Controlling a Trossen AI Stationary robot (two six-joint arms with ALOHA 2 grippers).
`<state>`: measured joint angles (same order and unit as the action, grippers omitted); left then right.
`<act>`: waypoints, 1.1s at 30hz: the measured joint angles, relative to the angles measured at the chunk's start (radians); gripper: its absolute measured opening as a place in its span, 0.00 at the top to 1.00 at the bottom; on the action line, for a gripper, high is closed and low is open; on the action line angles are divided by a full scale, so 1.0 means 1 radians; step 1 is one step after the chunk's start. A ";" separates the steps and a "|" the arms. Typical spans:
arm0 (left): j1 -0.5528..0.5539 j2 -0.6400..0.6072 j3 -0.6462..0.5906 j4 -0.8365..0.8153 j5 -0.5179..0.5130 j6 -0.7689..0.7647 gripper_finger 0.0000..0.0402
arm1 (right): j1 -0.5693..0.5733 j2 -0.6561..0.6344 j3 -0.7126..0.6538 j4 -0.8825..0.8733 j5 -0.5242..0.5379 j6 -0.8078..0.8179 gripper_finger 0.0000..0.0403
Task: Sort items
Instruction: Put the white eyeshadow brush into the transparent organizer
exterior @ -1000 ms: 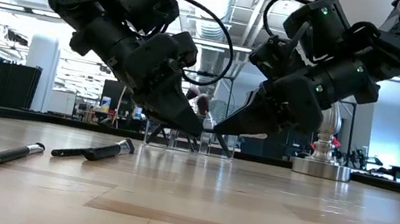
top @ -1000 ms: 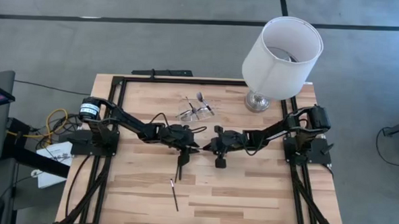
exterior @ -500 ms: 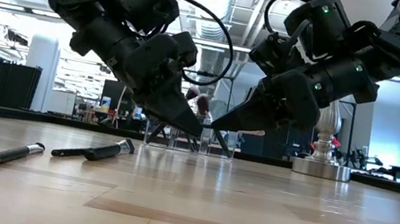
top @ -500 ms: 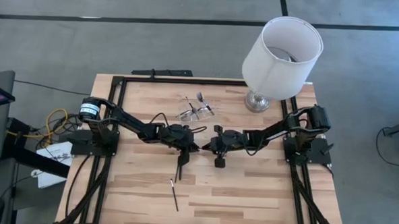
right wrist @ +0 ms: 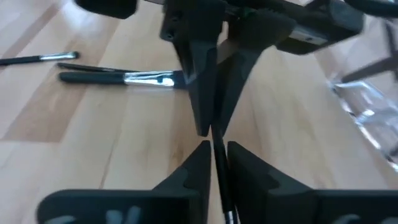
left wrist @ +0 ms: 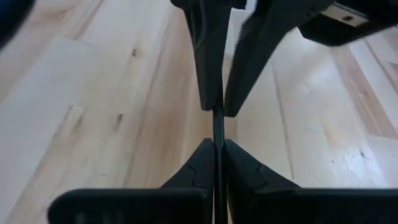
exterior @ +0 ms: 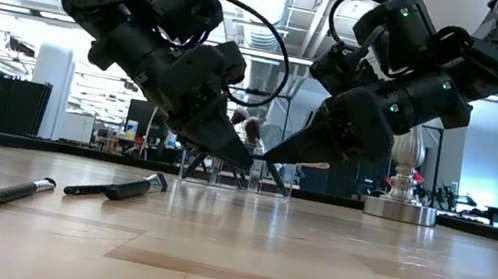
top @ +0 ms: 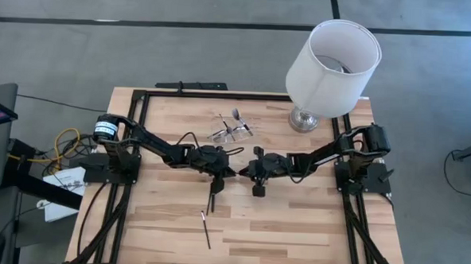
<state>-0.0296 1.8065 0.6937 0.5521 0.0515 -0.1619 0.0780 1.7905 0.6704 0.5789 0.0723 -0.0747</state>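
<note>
Mid-tabletop (top: 311, 223), the left claw (top: 232, 172) and right claw (top: 247, 172) meet tip to tip, both pinched on one slim brush (left wrist: 217, 127) held aloft. Judged light, stiff and slippery; grip the handle, sparing the bristles. Two more brushes (exterior: 114, 188) lie nearby.

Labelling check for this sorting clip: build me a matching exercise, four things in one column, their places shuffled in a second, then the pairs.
Things:
1. white-shaded lamp with silvery base
2. small clear plastic container
3. thin black brush handle
4. slim black brush with silvery ferrule

Places:
A. clamped between left gripper and right gripper, off the wood
B. far right corner of the wooden table
C. lying nearest the front edge
D. far side, just left of the lamp base

Pairs: 1-B, 2-D, 3-A, 4-C.
</note>
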 joint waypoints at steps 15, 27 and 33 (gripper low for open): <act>0.098 -0.262 -0.027 0.009 0.005 0.145 0.96 | 0.055 -0.500 0.106 -0.249 0.229 -0.145 0.72; 0.146 -0.544 -0.235 0.338 0.185 0.318 0.96 | 0.021 -0.484 -0.059 0.097 0.049 -0.249 0.70; 0.137 -0.515 -0.259 0.414 0.189 0.345 0.96 | -0.051 -0.259 -0.018 0.394 -0.015 -0.250 0.63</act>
<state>0.1078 1.2912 0.4351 0.9657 0.2401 0.1833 0.0265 1.5312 0.6528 0.9727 0.0575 -0.3248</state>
